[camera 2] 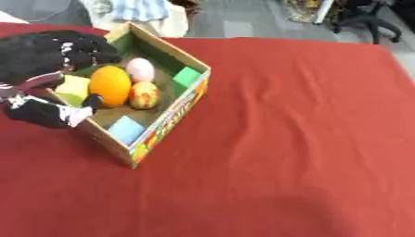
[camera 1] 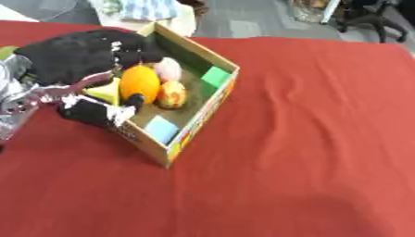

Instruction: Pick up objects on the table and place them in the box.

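An open cardboard box (camera 1: 203, 115) stands on the red table at the left. Inside it lie a pale pink egg-shaped thing (camera 1: 168, 69), a red-yellow fruit (camera 1: 172, 94), a green block (camera 1: 216, 76), a blue block (camera 1: 161, 129) and a yellow block (camera 2: 73, 89). My black left hand (camera 1: 73, 58) reaches over the box's left wall. Its fingers stretch out straight behind an orange (camera 1: 139, 82) and its thumb (camera 1: 122, 109) touches the orange from below. The orange sits low inside the box, against the other fruit. My right hand shows in neither view.
Red cloth (camera 1: 308, 139) covers the table to the right of and in front of the box. Beyond the far edge are a bundle of cloth (camera 1: 146, 11) and a chair base (camera 1: 369, 21) on the grey floor.
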You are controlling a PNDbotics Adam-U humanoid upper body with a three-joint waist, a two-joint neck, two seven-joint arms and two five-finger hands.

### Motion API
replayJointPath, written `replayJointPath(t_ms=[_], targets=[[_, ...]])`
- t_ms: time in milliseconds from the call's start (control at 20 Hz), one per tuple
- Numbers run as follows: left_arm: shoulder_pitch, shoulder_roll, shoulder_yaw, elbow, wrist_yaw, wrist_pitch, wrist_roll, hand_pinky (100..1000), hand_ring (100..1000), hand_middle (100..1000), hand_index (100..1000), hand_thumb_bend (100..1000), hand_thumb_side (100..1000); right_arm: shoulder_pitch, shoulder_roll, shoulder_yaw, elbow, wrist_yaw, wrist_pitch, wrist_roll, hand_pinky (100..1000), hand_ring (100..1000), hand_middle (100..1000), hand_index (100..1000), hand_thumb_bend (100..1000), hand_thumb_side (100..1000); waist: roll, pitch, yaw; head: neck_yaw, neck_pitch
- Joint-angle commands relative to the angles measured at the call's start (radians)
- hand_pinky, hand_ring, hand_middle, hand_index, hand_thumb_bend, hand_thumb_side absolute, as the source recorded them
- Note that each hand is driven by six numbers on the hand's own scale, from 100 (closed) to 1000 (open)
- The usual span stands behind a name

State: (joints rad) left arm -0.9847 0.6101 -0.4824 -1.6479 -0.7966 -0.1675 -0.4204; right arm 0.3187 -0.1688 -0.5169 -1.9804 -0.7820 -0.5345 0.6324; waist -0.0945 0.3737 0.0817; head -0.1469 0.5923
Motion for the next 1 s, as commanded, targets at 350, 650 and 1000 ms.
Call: replayJointPath(t_ms=[350,650,1000], targets=[[0.055,0.198,0.157,-0.173,0.212,0.153,0.058,907,927,855,940,100,239,0.016,-0.007,-0.023,-0.02,0.01,-0.279,0.275,1000,100,675,769,100,524,0.015,-0.021,0.013,-0.032,-0.011],[0.128,0.301,0.233,-0.137,0.274,0.208,0.082,908,936,877,949,100,230,0.016,-0.003,-0.025,-0.02,0.017,-0.277,0.275,1000,100,675,768,100,524,0.016,-0.018,0.013,-0.039,-0.029],[0.154,0.338,0.263,-0.054,0.236,0.212,0.119,909,939,890,959,100,233,0.017,0.011,-0.022,-0.02,0.026,-0.298,0.275,1000,100,675,768,100,525,0.01,-0.003,0.006,-0.008,-0.039]])
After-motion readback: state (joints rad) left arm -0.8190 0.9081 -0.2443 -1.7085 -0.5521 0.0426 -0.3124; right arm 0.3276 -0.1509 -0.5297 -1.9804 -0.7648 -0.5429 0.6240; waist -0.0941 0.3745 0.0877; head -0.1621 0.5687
